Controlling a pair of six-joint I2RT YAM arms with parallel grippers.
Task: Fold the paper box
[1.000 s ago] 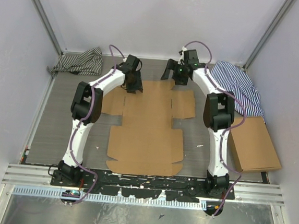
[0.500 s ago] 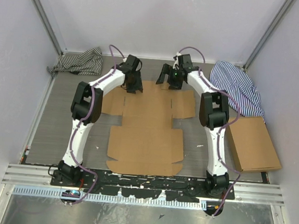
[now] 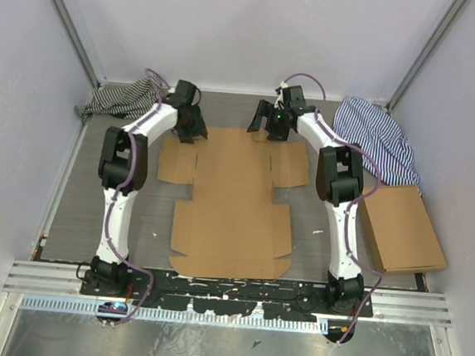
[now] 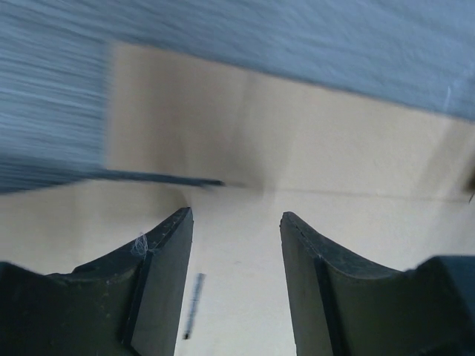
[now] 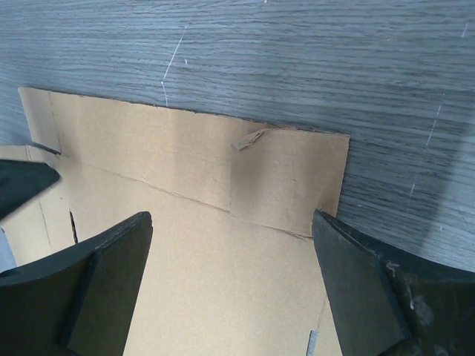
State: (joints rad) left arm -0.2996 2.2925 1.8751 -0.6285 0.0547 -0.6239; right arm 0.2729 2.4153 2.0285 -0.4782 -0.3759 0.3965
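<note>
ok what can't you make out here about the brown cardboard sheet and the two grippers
- Top external view: whether the left gripper or right gripper touches the flat brown corrugated cardboard sheet; their bodies hide the tips.
- Left wrist view: the sheet's slit and edges, blurred.
- Right wrist view: most of the sheet, cut off by the frame and the fingers.

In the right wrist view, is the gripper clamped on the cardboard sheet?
No, the right gripper is wide open over the paper box, gripping nothing.

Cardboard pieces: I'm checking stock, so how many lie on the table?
2. The unfolded paper box lies flat in the middle; another cardboard box lies at the right edge. Nothing seems hidden.
</note>
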